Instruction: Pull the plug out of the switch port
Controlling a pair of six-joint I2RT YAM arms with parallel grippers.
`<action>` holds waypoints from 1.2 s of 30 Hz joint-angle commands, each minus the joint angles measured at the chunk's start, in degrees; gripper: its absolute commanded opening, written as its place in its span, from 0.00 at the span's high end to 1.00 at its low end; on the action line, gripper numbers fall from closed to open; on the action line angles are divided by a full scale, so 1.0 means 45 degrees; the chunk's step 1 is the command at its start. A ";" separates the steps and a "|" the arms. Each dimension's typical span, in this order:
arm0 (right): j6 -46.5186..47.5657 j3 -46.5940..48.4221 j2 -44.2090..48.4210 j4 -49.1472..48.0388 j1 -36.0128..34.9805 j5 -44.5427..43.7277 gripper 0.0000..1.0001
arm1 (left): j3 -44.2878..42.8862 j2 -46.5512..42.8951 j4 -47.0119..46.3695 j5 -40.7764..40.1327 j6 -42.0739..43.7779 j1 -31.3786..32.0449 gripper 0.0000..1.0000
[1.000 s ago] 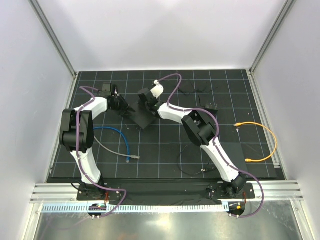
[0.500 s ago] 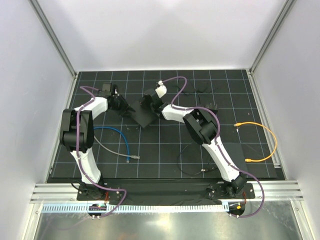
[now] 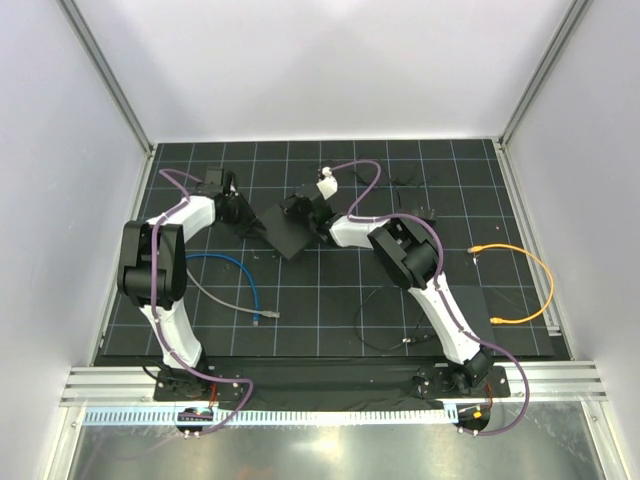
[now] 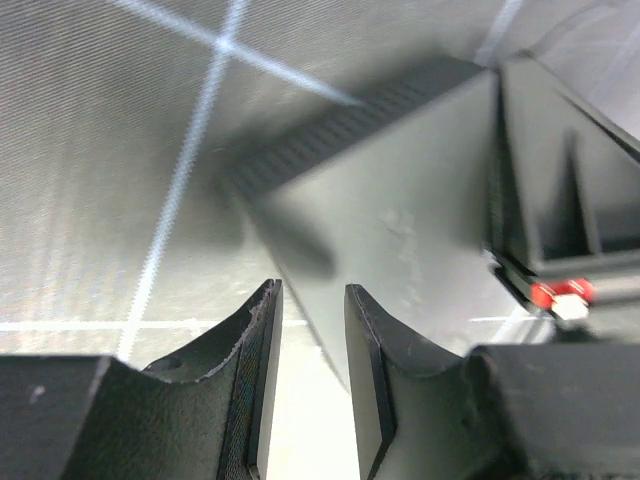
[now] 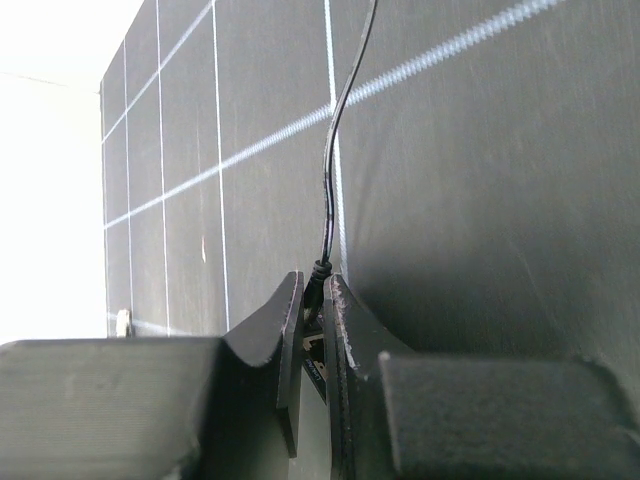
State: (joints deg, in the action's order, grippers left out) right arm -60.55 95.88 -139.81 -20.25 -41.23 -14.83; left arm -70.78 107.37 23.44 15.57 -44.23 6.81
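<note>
The black switch box lies on the gridded mat at the back, between the arms. In the left wrist view it is a grey slab. My left gripper is at its left corner, and its jaws stand narrowly apart over the box's edge. My right gripper is at the box's far side, shut on the black plug. The plug's thin black cable runs away over the mat. The port is hidden between the fingers.
A blue cable and a grey cable lie at front left and end in a plug. An orange cable loops at right. A thin black wire lies at front centre. A small black part sits behind the right arm.
My right wrist has shifted a little right and towards the front, with its purple hose swinging along. The switch box has turned slightly. The left arm has barely moved.
</note>
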 commanded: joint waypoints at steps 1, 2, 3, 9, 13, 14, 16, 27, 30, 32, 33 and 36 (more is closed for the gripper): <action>0.0020 -0.1029 0.0931 -0.0458 -0.0153 0.0463 0.99 | 0.0202 -0.0150 0.0650 -0.0610 0.0668 0.0030 0.64; -0.0058 -0.1110 0.0951 -0.0538 -0.0153 0.0599 0.99 | 0.0125 -0.0092 0.0669 -0.0512 0.0668 0.0030 0.64; -0.0078 -0.1130 0.0855 -0.0636 -0.0153 0.0813 0.99 | 0.0086 0.0025 0.0650 -0.0318 0.0649 0.0030 0.65; -0.0878 -0.1227 0.0288 -0.2001 -0.0115 0.2844 0.99 | 0.0220 -0.0187 0.0398 -0.0140 0.0746 0.0108 0.66; -0.1094 -0.1013 -0.0064 -0.2570 -0.0095 0.3763 0.99 | 0.0689 -0.1570 -0.0052 -0.0977 0.0980 0.0108 0.67; -0.1094 -0.1032 -0.0084 -0.2609 -0.0095 0.3842 0.99 | 0.0768 -0.1788 -0.0092 -0.1154 0.1039 0.0147 0.67; -0.1094 -0.1013 -0.0123 -0.2667 -0.0095 0.3939 0.95 | 0.0963 -0.2314 -0.0383 -0.1370 0.1195 0.0186 0.67; -0.1250 -0.1403 -0.0025 -0.2726 0.0197 0.4661 0.68 | 0.0555 -0.1305 -0.0640 -0.0551 0.1235 0.0596 0.65; -0.1503 -0.1423 -0.0142 -0.2824 0.0412 0.5091 0.65 | 0.0301 -0.0777 -0.0385 -0.0609 0.1079 0.0616 0.65; -0.1640 -0.1423 -0.0220 -0.2863 0.0549 0.5560 0.64 | 0.0125 -0.0522 -0.0230 -0.0687 0.1078 0.0674 0.65; -0.1738 -0.1404 -0.0317 -0.2960 0.0569 0.5697 0.64 | -0.0050 -0.0327 0.0042 -0.0900 0.1098 0.0713 0.65; -0.1778 -0.1053 -0.0474 -0.2670 0.0589 0.6205 0.65 | -0.0169 -0.0189 0.0395 -0.1155 0.1098 0.0752 0.67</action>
State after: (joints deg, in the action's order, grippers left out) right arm -67.92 89.89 -140.79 -31.86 -38.92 9.69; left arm -69.73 105.45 22.76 11.94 -39.94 9.67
